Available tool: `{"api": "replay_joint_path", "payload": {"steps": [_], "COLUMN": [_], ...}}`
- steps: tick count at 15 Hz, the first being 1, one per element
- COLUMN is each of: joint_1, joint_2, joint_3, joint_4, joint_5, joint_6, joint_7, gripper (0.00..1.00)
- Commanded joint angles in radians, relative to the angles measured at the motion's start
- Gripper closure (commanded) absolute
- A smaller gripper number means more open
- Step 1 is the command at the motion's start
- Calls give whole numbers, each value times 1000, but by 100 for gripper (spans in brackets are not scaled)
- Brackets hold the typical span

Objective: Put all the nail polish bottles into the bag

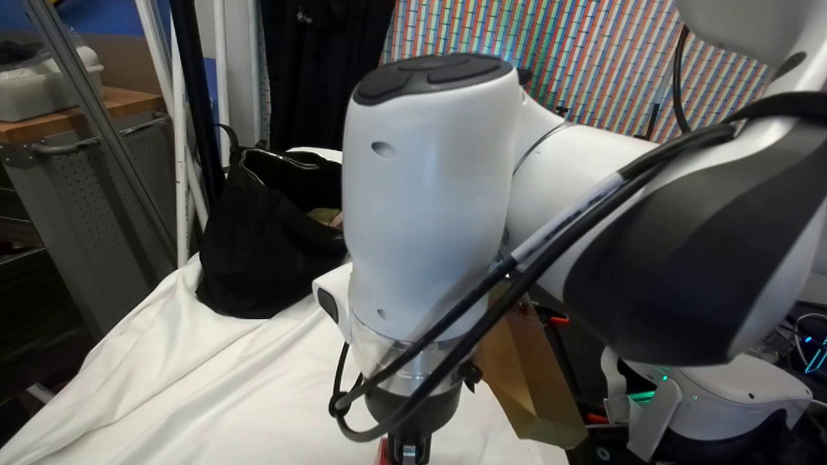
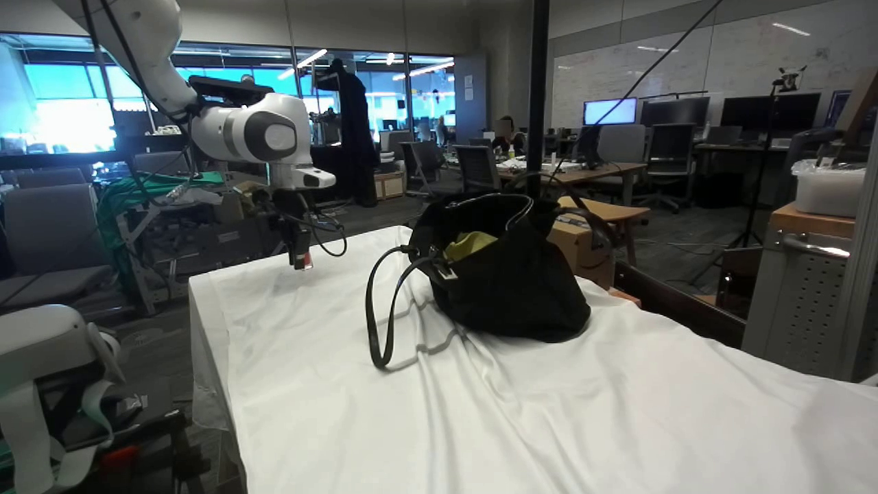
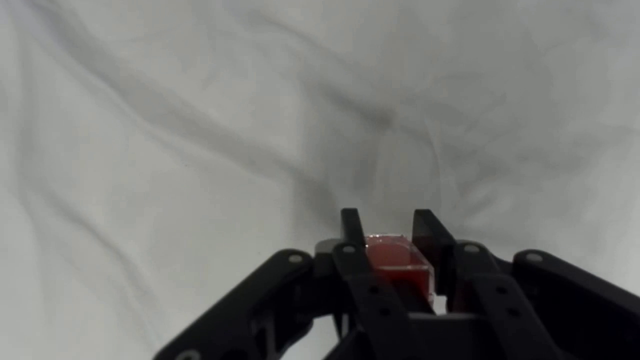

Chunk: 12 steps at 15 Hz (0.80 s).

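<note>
With the claw at lower centre of the wrist view, grips a red nail polish bottle, closed to just its breadth; cannot tell its long axis. In an exterior view, looks due to carry it rightward to the bag at mid-frame, likely lifting first to clear its top, higher in the frame. With the arm extended from the upper left, points straight down above white cloth. In an exterior view, cut off by the bottom edge, faces a path up-left to the bag, partly behind the arm.
</note>
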Motion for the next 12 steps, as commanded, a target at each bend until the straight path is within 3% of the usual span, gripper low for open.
{"api": "replay_joint_path", "payload": {"steps": [1,12], "joint_1": [0,-119], "joint_2": [-60,-133], "joint_3": [-25,-110], "joint_4": [-5,80], "joint_5": [-45,-152], "joint_6": [-20,-50], "joint_7": [49,28], "gripper": [85,85]}}
